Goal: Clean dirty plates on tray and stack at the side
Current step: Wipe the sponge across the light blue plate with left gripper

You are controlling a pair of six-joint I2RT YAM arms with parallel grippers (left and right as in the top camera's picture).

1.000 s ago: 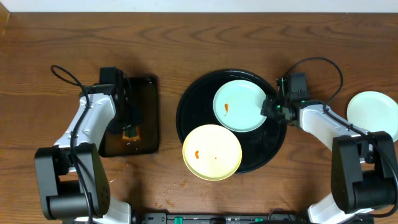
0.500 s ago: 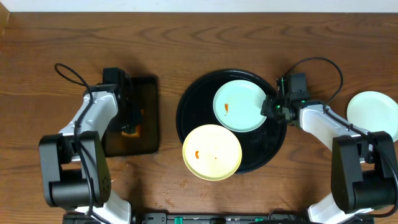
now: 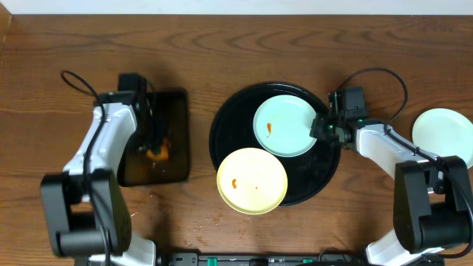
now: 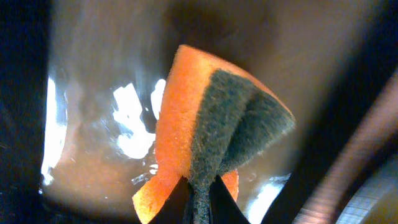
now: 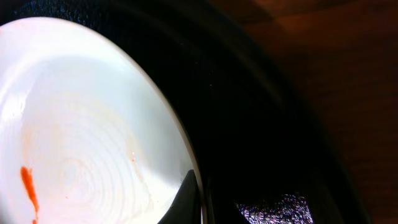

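1. The wooden table (image 3: 236, 44) is filling the whole overhead view.
2. The round black tray (image 3: 314, 177) is sitting at the middle of the frame, a little right of centre.
3. A smaller rectangular tray (image 3: 176, 111) is lying at the left of the frame, well apart from the round one.
4. The yellow plate (image 3: 251, 181) is resting on the lower left part of the round tray and is reaching over its rim. It is carrying a small orange-red smear (image 3: 234, 184).
5. The mint plate (image 3: 284, 125) is lying in the upper part of the round tray, just beside the yellow plate. It is also showing a smear (image 3: 268, 128) left of its middle.
6. A third plate (image 3: 442, 137), pale, is sitting on the table at the right edge of the frame, off the tray.
7. The right gripper (image 3: 319, 127) is pinching the right rim of the mint plate. In the right wrist view the plate's edge is running between the fingertips (image 5: 186, 193).
8. The left gripper (image 3: 153, 144) is hanging over the rectangular tray and is squeezing a sponge (image 3: 157, 154).
9. In the left wrist view the sponge (image 4: 211, 137), orange with a dark scouring face, is folding where the jaws are clamping its lower end.
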